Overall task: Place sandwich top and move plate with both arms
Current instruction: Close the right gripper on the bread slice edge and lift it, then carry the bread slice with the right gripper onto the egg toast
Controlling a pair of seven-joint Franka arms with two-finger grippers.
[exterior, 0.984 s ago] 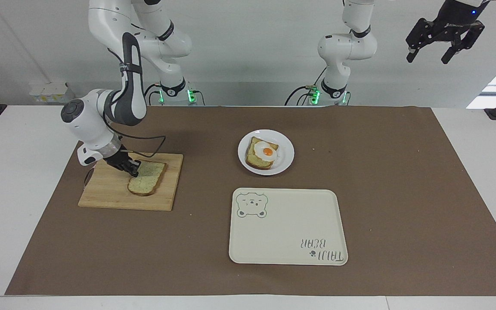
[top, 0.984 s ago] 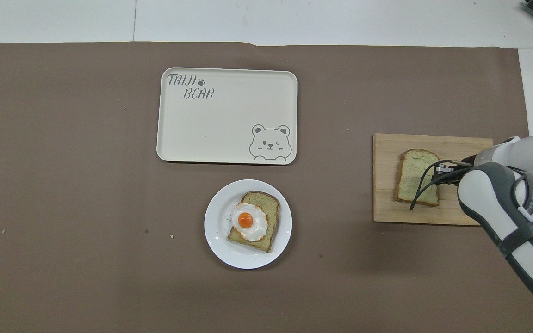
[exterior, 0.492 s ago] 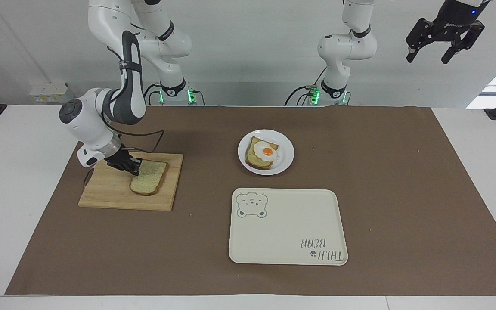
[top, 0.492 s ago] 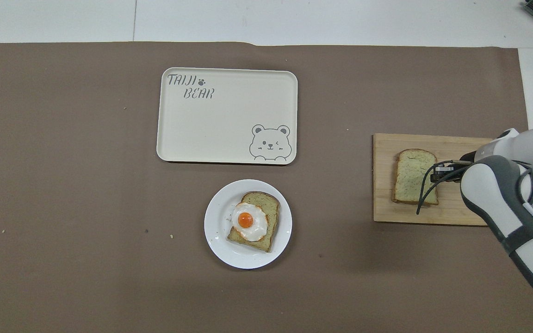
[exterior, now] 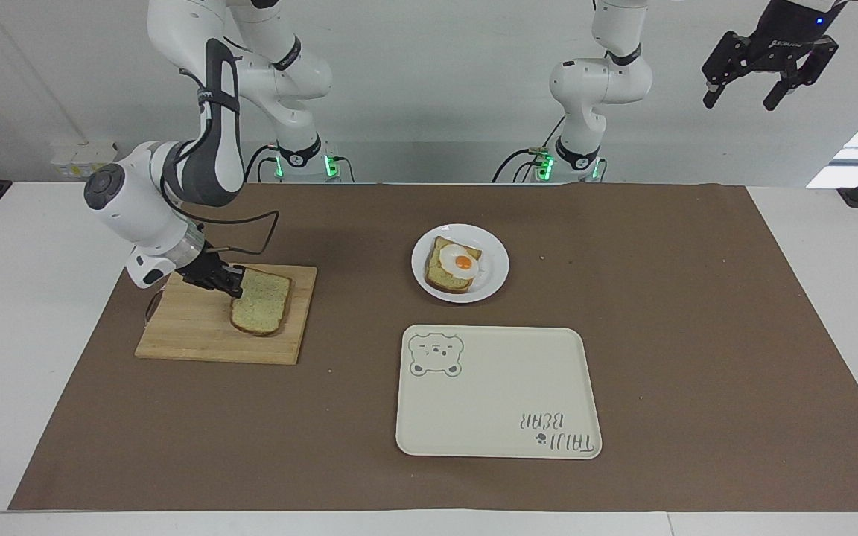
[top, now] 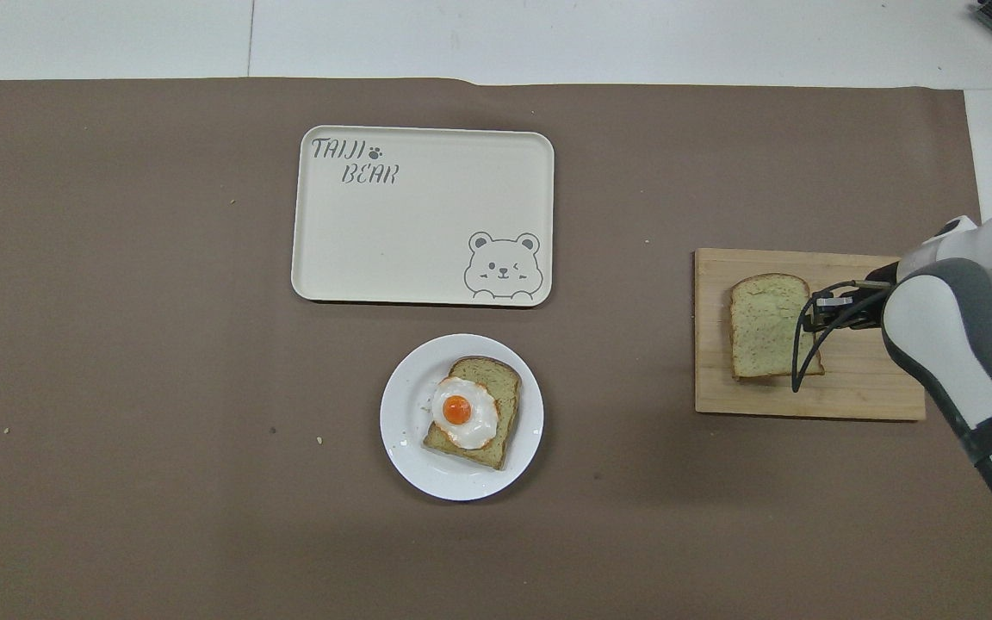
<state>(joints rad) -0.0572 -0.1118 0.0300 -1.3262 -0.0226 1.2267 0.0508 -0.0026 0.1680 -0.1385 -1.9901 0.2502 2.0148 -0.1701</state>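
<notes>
Facing view: right gripper [exterior: 232,284] clamped on sandwich top [exterior: 261,301], tilted over cutting board [exterior: 191,335]; left gripper [exterior: 769,63] raised at 1 o'clock, fingers spread. Overhead view: plate [top: 401,448] at centre, tray [top: 358,250] at 12 o'clock of it.

Brown mat [exterior: 697,320] lies bare between cutting board [exterior: 198,335] and plate [exterior: 494,260]: a low path runs there with nothing standing in it. Bear tray [exterior: 496,394] sits just farther from the robots than the plate, a slim gap between them. Plate carries egg-topped bread [exterior: 453,269]. Mat toward the left arm's end is open.
</notes>
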